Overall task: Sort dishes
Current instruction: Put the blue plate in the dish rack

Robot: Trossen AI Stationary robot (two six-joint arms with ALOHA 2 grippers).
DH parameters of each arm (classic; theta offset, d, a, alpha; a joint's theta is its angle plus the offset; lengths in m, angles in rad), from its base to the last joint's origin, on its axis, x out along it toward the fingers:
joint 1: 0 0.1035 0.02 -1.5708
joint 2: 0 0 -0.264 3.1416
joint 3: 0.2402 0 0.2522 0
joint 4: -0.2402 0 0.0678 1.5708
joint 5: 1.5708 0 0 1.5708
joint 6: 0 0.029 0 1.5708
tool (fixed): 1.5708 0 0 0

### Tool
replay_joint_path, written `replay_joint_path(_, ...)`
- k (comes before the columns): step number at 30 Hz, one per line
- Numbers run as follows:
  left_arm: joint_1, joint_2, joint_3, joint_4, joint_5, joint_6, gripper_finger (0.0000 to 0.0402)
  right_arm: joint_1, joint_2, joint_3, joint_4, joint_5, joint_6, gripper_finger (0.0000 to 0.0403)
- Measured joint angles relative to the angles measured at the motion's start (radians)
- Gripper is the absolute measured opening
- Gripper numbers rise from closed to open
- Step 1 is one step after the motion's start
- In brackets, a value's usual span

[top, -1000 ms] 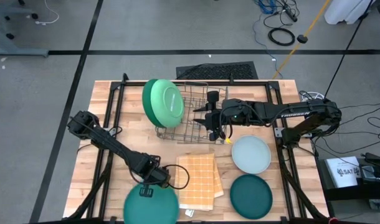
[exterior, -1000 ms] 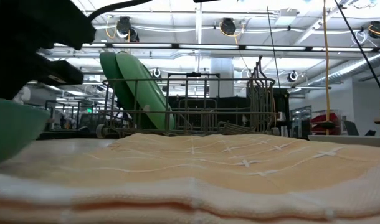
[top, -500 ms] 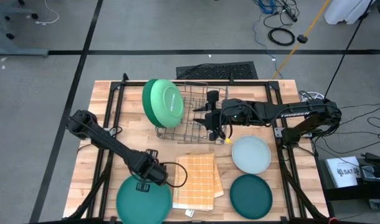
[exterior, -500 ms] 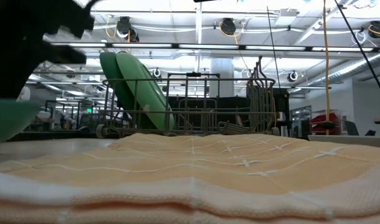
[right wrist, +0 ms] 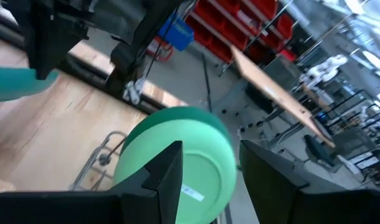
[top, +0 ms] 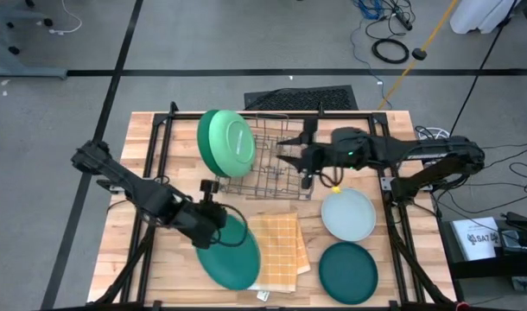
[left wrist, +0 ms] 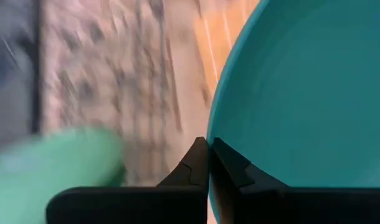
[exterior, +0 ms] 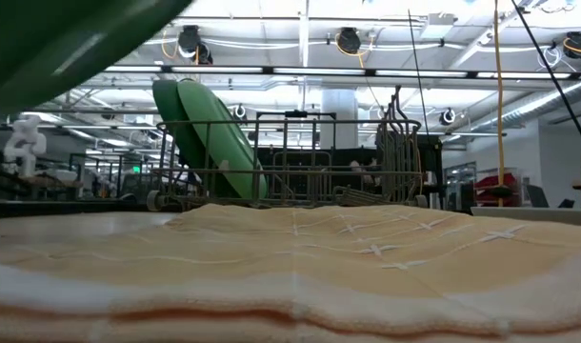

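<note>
Left end effector [left wrist: 208, 163] clamped on teal plate [top: 230, 253] rim, plate tilted above table [top: 160, 147] near cloth [top: 279, 249]. Looks stiff, light, slick: edge pinch may slip. Right end effector [top: 291, 155] open over rack [top: 263, 160].

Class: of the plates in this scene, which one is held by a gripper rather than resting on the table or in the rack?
The teal plate: the left gripper is shut on its rim, lifting it tilted, unlike the others.
</note>
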State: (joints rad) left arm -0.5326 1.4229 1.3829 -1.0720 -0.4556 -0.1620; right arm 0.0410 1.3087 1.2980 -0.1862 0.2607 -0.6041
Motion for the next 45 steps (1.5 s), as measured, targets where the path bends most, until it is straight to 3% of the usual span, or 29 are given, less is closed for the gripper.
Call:
replay_joint_path(10, 0.06, -0.091, 0.034, 0.381, -0.32, 0.647, 0.0005, 0.0, -0.135, 0.0, -0.083, 0.0, 0.014, 0.0153)
replay_joint_path(14, 0.145, -0.087, 0.034, 0.554, -0.331, 0.877, 0.0005, 0.0, -0.172, 0.0, -0.114, 0.0, 0.017, 0.0153)
replay_joint_path(19, 0.274, -0.081, 0.034, 0.649, -0.313, 1.081, 0.0005, 0.0, -0.204, 0.0, -0.157, -0.001, 0.044, 0.0153)
replay_joint_path(23, 0.372, -0.083, 0.034, 0.771, -0.247, 1.23, 0.0005, 0.0, -0.208, 0.0, -0.201, -0.001, 0.06, 0.0153)
replay_joint_path(27, 0.472, -0.083, 0.034, 0.854, -0.095, 1.322, 0.0005, 0.0, -0.202, 0.0, -0.249, -0.001, 0.075, 0.0153)
replay_joint_path(34, 0.604, -0.083, 0.034, 0.867, 0.053, 1.356, 0.0005, 0.0, -0.143, 0.0, -0.406, -0.002, 0.171, 0.0153)
replay_joint_path(37, 0.658, -0.083, 0.034, 0.858, 0.189, 1.354, 0.0005, 0.0, -0.103, 0.0, -0.463, -0.009, 0.214, 0.0153)
replay_joint_path(45, 0.766, -0.082, 0.022, 0.818, 0.434, 1.349, 0.0005, 0.0, -0.005, 0.0, -0.365, -0.031, 0.33, 0.0153)
